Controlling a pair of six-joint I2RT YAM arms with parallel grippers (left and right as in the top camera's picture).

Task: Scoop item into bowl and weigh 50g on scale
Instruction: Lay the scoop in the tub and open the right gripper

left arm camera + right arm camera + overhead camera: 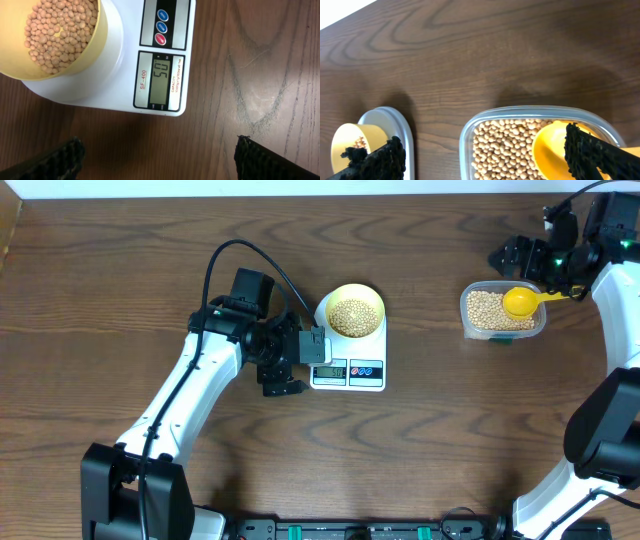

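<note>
The pale-yellow bowl (372, 297) stands on the white scale (372, 352), filled with tan beans (352, 317). In the left wrist view the bowl (92, 47) sits at the top left of the scale (120, 70), whose display (161, 80) reads 50. My left gripper (305, 367) hovers open just left of the scale's display end, with nothing between its fingers (60, 160). My right gripper (535, 265) is open above the far side of the clear tub (468, 292), holding nothing. The yellow scoop (552, 150) lies on the tub's beans (505, 145).
The scoop's handle (556, 295) sticks out over the tub's right rim, near my right arm. Three round buttons (162, 26) sit beside the scale display. Bare brown wood table (120, 260) surrounds the scale and tub.
</note>
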